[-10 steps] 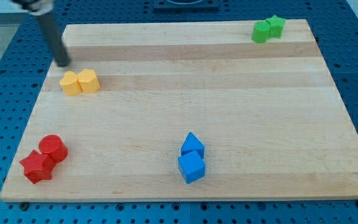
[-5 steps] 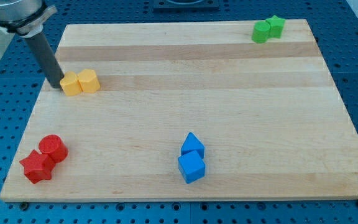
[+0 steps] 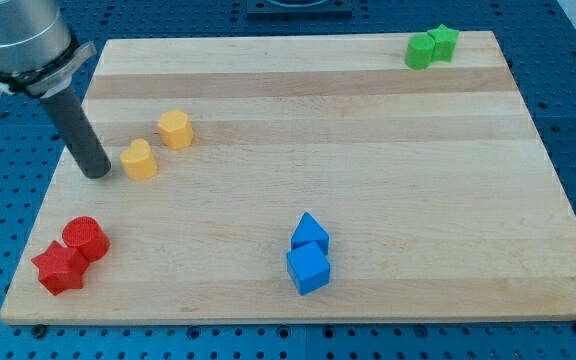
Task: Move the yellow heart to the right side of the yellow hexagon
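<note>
The yellow heart (image 3: 139, 159) lies on the wooden board (image 3: 368, 180) at the view's left. The yellow hexagon (image 3: 175, 129) lies just up and to the right of it, a small gap between them. My tip (image 3: 96, 173) rests on the board just left of the heart, slightly lower than it and close to its left edge. The dark rod rises from the tip toward the view's top left.
A red cylinder (image 3: 86, 238) and a red star (image 3: 58, 268) sit together at the bottom left. Two blue blocks (image 3: 309, 255) stand at the bottom middle. Two green blocks (image 3: 431, 46) sit at the top right corner.
My tip has moved down the view's left side. The two yellow blocks, earlier side by side, have shifted right and come apart: the heart down-right, the hexagon further right.
</note>
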`<state>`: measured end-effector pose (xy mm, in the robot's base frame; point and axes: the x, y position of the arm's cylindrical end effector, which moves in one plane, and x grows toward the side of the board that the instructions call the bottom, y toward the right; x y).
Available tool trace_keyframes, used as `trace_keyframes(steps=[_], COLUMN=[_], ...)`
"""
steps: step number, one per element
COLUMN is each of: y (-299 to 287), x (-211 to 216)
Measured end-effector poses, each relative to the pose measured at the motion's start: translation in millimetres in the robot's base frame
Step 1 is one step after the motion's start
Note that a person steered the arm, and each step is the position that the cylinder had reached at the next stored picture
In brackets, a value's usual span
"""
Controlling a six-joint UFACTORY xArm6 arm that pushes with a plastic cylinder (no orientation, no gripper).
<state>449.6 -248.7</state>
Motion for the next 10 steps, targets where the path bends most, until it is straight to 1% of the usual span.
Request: trace_keyframes(steps=[1,2,4,5,6,8,10], y=[21,57,150,167,143,100,111], x=[-2,-20,-47,-46,-30,-22,11])
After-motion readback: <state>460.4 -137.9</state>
